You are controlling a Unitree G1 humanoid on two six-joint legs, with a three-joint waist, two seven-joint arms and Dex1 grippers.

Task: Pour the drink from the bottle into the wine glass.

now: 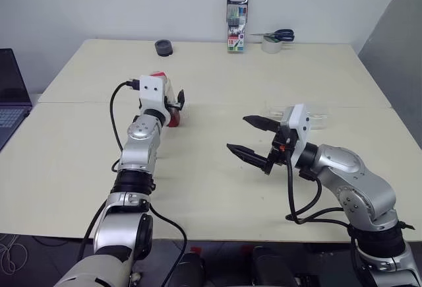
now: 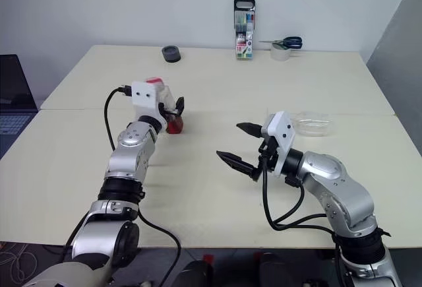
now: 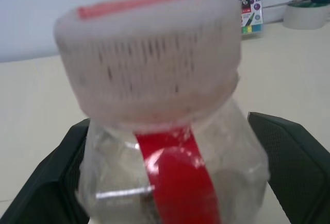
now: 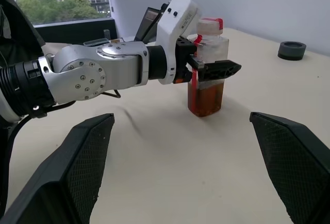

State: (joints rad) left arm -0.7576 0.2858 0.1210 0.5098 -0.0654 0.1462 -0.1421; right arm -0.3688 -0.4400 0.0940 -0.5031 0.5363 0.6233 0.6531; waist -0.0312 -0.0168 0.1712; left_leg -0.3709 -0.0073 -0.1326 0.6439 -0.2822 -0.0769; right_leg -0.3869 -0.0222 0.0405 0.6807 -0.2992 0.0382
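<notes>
Pale tabletop (image 1: 217, 188), bare room between my arms.
Upright bottle (image 4: 206, 69), cap up, between my left gripper's (image 4: 214, 69) wide fingers; right gripper (image 1: 254, 135) wide, empty.

One bottle (image 4: 207, 69), one wine glass (image 2: 310, 123), one pen case (image 1: 237, 22), one tape roll (image 1: 270, 45), one scissors (image 1: 279, 35), one dark round object (image 1: 163, 48), one laptop (image 1: 10, 92).
</notes>
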